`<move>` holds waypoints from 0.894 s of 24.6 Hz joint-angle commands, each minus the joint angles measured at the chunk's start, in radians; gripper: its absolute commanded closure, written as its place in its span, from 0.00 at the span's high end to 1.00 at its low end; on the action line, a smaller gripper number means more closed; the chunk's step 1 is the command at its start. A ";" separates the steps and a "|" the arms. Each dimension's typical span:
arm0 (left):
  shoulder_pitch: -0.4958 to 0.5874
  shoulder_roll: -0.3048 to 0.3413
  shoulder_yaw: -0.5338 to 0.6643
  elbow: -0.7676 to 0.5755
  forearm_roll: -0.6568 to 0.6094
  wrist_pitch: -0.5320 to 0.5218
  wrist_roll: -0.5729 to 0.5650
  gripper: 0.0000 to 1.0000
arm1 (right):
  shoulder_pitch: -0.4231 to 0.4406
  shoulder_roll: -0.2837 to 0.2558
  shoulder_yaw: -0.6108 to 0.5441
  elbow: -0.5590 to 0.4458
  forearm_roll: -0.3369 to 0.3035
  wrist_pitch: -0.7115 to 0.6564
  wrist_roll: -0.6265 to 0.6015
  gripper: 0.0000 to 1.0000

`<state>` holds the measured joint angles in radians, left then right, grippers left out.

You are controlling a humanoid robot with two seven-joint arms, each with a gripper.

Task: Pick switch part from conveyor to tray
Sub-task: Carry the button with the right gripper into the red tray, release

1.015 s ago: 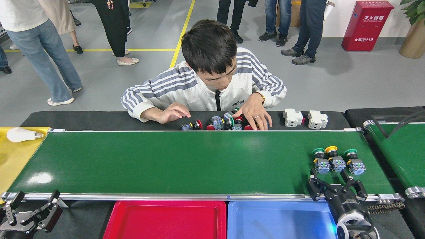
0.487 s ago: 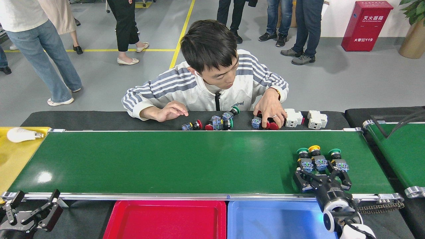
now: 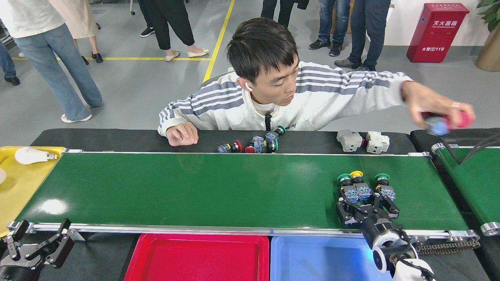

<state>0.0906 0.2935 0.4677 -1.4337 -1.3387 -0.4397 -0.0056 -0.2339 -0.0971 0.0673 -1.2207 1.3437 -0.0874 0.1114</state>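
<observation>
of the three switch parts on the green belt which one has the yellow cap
The middle switch part: its cap is yellow, while the switch parts on its left and right have green caps.

Switch parts [image 3: 363, 187] on conveyor [image 3: 218, 191] (right end)

Long glossy green conveyor belt [image 3: 218, 187], silver-railed: three push-button switch parts [image 3: 363, 186], green- and yellow-capped, are carried near its right end.

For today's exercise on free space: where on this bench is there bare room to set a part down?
Bare: the conveyor left of the three switch parts; the red tray. Crowded: around the right end effector.
</observation>
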 commanded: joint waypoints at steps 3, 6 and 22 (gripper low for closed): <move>-0.009 0.007 0.003 -0.008 -0.002 0.006 0.007 1.00 | 0.013 -0.009 -0.003 -0.105 -0.014 -0.178 -0.124 0.11; -0.009 0.007 0.005 -0.004 -0.002 0.010 0.007 1.00 | 0.067 -0.007 -0.003 -0.201 -0.032 -0.414 -0.160 0.11; -0.017 0.012 -0.011 0.015 -0.002 0.007 0.007 1.00 | 0.114 0.036 0.215 -0.255 -0.041 -0.698 -0.128 1.00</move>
<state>0.0846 0.2928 0.4542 -1.4109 -1.3387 -0.4286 -0.0056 -0.1121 -0.0674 0.2980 -1.4591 1.3088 -0.7678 -0.0239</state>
